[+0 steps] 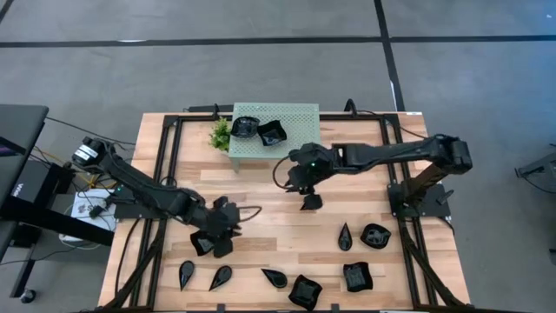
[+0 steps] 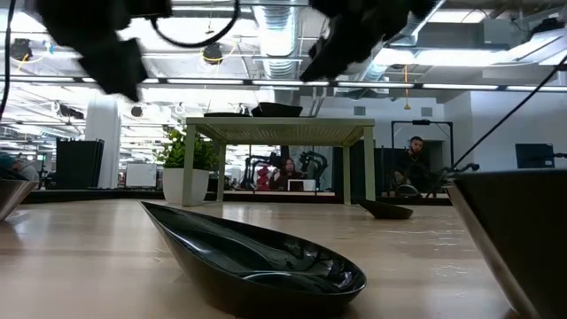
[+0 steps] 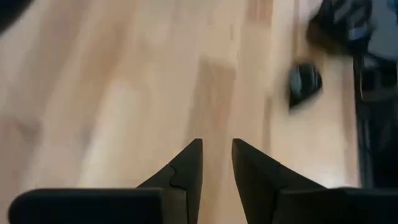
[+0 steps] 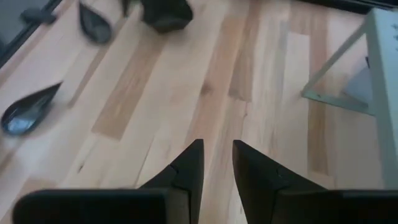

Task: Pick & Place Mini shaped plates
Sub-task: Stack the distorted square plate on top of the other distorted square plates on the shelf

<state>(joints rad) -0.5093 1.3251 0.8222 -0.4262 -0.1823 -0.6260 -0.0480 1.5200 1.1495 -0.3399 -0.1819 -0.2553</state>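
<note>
1. Left gripper point(image 1: 219, 236): well above the front-left of the table point(image 1: 261, 187), fingers point(image 3: 186, 171) parted by a narrow gap with nothing between them; bare wood lay beneath them in its wrist view. From above, a dark dish point(image 1: 202, 244) appeared just beside it; no grasp was evident.
2. Right gripper point(image 1: 310, 201): hung above the table's middle, in front of the mint-green stand point(image 1: 295, 130), fingers point(image 4: 189, 165) likewise slightly apart and empty.
3. Mini shaped plates, placed: two dishes point(image 1: 259, 130) rested on the stand's top.
4. Mini shaped plates, unplaced: leaf-shaped pieces point(image 1: 187, 274) at front left, one point(image 1: 274, 278) near front centre, square wavy-edged ones point(image 1: 305, 291) and a roundish one point(image 1: 375, 236) at front right.
5. Other: small potted plant point(image 1: 221, 134) just beside the stand.
6. Step in hand, by judgement: between placements, early in the task.
7. Next move: the left gripper would need centring over the adjacent dish's rim, then lowering and closing.
</note>
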